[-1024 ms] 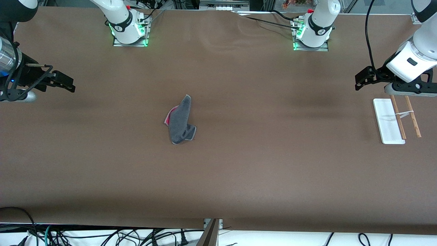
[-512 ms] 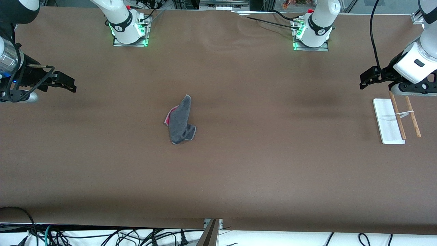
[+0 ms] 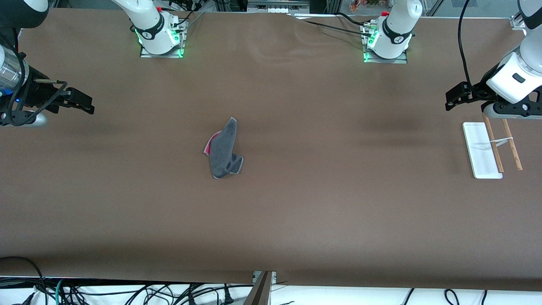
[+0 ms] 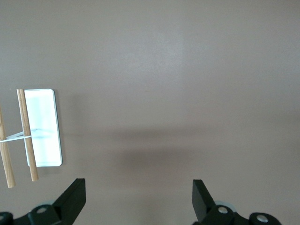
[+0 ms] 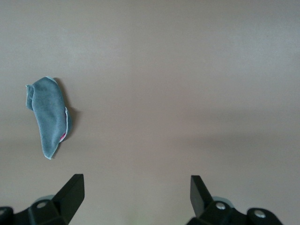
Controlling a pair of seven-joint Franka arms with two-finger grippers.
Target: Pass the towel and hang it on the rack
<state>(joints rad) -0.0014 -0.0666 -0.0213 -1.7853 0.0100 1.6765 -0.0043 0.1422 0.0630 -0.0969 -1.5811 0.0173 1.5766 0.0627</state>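
The towel (image 3: 224, 150) lies crumpled on the table's middle, dark grey with a pale edge and a bit of red showing underneath; the right wrist view also shows the towel (image 5: 50, 117). The rack (image 3: 491, 146) stands at the left arm's end of the table, a white flat base with two thin wooden rods, and the left wrist view catches the rack (image 4: 40, 129) too. My left gripper (image 3: 451, 98) hovers open and empty by the rack's farther end, its jaws (image 4: 139, 187) wide over bare table. My right gripper (image 3: 87, 104) hangs open and empty over the right arm's end, well apart from the towel, jaws (image 5: 136, 185) wide.
The brown table (image 3: 322, 212) spreads wide around the towel. Both arm bases (image 3: 161, 38) stand along the edge farthest from the front camera. Cables hang below the nearest edge (image 3: 127, 292).
The left gripper has drifted slightly toward the left arm's end of the table. The right gripper has barely shifted. Towel and rack lie as before.
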